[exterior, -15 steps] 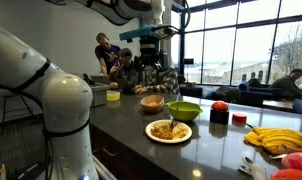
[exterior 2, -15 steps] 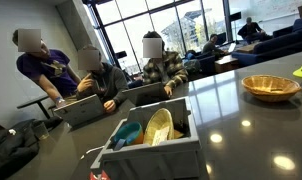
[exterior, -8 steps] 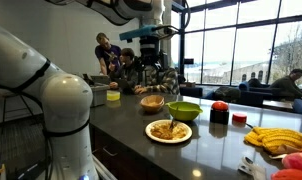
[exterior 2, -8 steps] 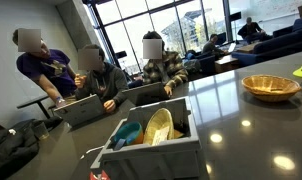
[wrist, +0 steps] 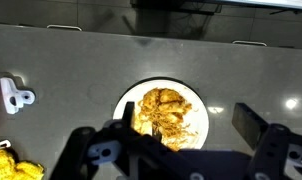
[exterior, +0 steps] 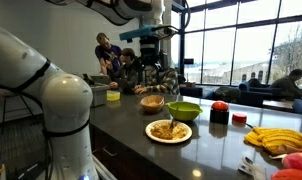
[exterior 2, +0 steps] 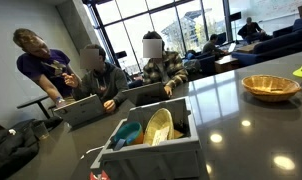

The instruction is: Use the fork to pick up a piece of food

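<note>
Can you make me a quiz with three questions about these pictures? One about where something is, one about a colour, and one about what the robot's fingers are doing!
1. Where is the white plate?
A. on the dark counter, below the fingers
B. inside a bowl
C. on the floor

2. What colour is the bowl just behind the plate?
A. red
B. green
C. blue

3. How are the fingers?
A. shut on a banana
B. shut on the plate
C. open wide

Answers:
1 A: the wrist view looks straight down on the plate, which lies on the counter.
2 B: the bowl shows bright green in an exterior view.
3 C: the fingers stand far apart on either side in the wrist view.
</note>
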Action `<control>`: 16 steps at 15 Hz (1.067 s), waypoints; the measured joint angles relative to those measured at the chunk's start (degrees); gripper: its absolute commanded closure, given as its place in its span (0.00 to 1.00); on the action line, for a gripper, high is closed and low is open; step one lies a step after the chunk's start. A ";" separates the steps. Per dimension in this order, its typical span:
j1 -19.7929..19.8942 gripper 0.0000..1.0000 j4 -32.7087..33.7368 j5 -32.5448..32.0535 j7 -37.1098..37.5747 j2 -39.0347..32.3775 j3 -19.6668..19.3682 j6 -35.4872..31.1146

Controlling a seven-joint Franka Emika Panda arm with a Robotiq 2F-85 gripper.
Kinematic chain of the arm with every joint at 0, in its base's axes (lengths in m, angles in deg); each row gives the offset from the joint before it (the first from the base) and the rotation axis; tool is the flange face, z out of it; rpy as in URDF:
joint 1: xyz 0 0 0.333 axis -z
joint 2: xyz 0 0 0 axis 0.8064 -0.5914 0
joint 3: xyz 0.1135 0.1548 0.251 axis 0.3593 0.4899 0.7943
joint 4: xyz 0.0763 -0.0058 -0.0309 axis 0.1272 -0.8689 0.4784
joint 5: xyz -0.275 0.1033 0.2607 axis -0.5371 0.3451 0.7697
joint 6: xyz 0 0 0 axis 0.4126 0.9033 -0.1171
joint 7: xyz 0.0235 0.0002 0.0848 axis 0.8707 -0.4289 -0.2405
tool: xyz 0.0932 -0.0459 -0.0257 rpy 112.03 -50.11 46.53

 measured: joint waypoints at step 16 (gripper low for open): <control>-0.12 0.00 1.00 -0.18 -1.30 -4.03 -1.38 -7.91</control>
